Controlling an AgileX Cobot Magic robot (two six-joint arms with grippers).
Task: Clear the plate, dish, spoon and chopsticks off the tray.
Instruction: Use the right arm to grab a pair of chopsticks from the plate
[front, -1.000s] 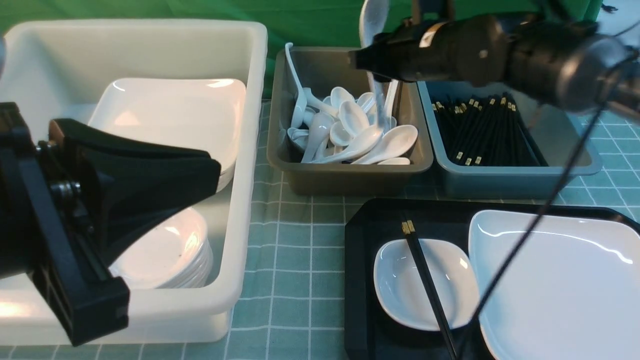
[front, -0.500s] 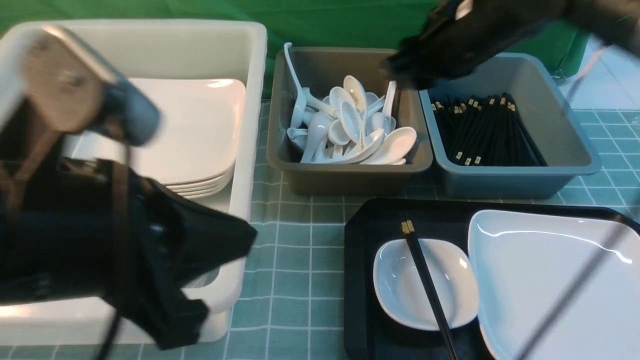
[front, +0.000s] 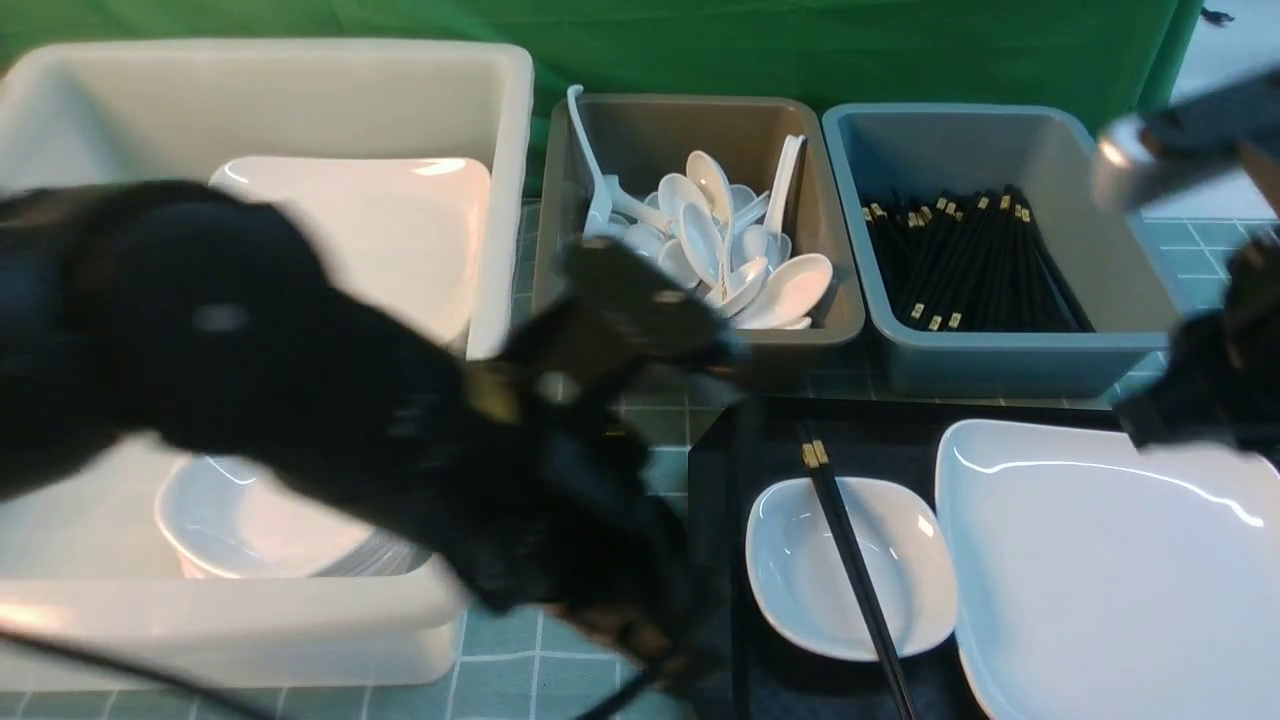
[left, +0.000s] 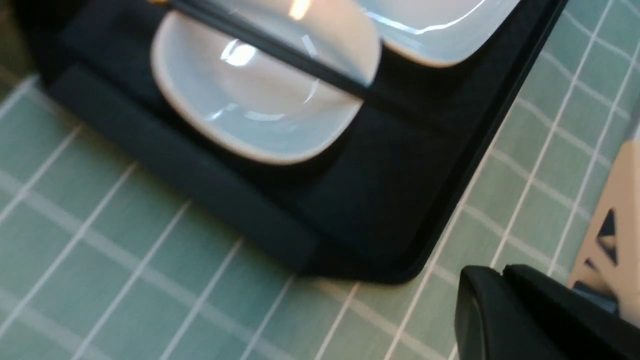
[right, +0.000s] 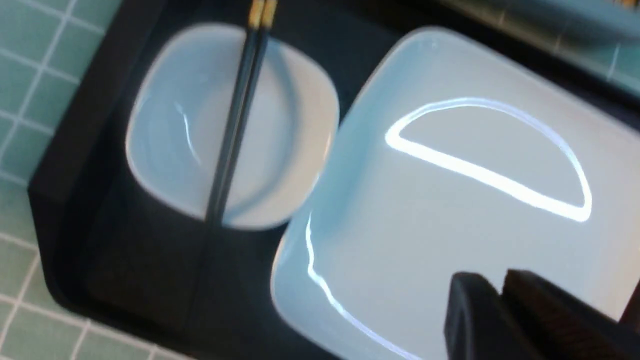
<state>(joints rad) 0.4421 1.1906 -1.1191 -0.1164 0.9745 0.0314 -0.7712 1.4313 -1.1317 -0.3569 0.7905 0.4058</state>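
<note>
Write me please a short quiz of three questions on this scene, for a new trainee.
1. True or false: the chopsticks lie across the dish.
2. What fills the grey bin? A: spoons. B: cups. C: forks.
3. Fill the gap: on the tray, the plate lies on the robot's ___ side of the dish.

Key: 1 true; 2 A; 3 right.
</note>
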